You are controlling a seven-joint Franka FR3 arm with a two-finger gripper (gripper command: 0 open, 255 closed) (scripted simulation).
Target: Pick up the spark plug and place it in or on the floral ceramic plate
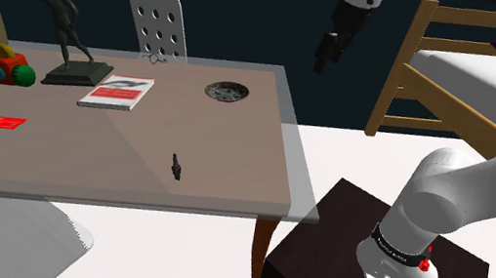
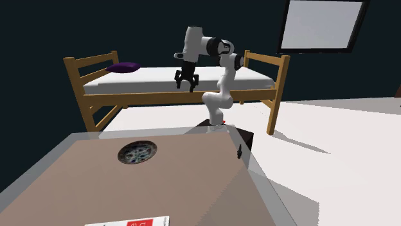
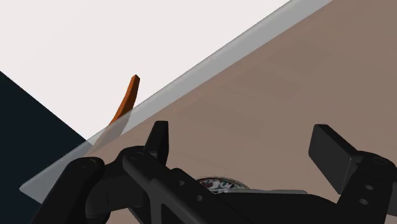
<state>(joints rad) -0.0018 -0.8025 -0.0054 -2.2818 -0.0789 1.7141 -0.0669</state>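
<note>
We judge the task barely begun: nothing is grasped and nothing has been placed. The small dark spark plug [image 1: 176, 166] stands by itself on the brown tabletop with the pale grey rim [image 1: 233, 161]. In the second exterior view it sits close to the table edge on the stand's side [image 2: 240, 151]. The round plate with the dark floral pattern [image 1: 227, 91] rests flat on the same tabletop, well apart from the plug, and it carries nothing [image 2: 137, 152]. The all-black two-finger gripper [image 1: 325, 55] hangs high above the table's level, off toward the wooden-framed bed with the white mattress [image 2: 167, 80], and is near neither the plug nor the plate. Its fingers stand apart with nothing between them, as the wrist view shows plainly [image 3: 245, 143]; there part of the patterned plate peeks out behind the gripper's body [image 3: 219, 184]. So every step remains. The arm has to come down over the plug and close on it, lift it, carry it across to the plate and let it go there. The plug is slim and stands upright, so we expect the grasp to call for careful alignment. The dark figurine [image 1: 68, 36], the red and white book [image 1: 117, 92] and the red card [image 1: 5, 122] stand clear of the likely path.
</note>
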